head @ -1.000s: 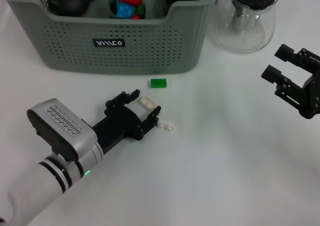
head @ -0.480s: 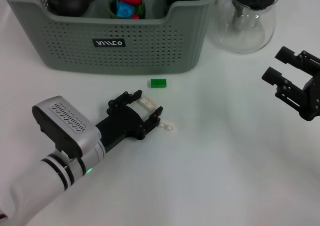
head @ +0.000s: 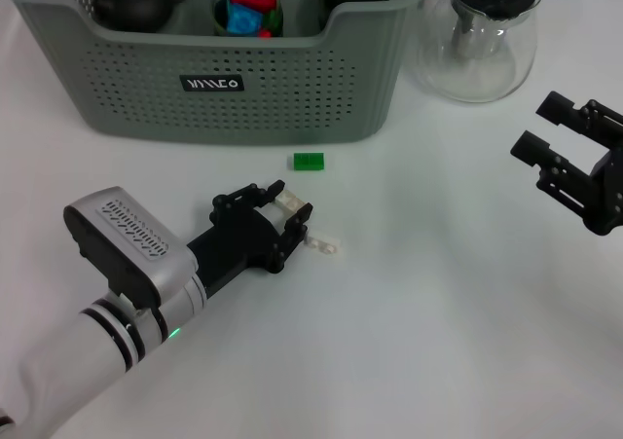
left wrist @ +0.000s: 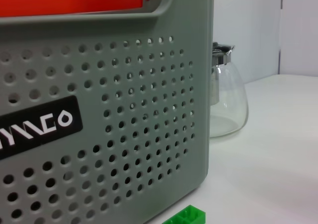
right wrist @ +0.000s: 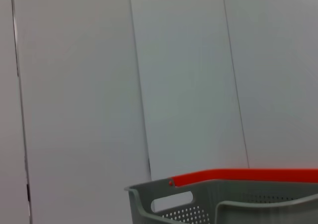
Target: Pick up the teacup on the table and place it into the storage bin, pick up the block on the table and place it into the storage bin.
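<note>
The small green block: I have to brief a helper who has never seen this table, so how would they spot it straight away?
Find the large grey-green perforated plastic storage bin at the back of the white table. On the table just in front of its wall lies the small green block. It is the only bright green piece; the two small whitish blocks nearer the left gripper are pale.
</note>
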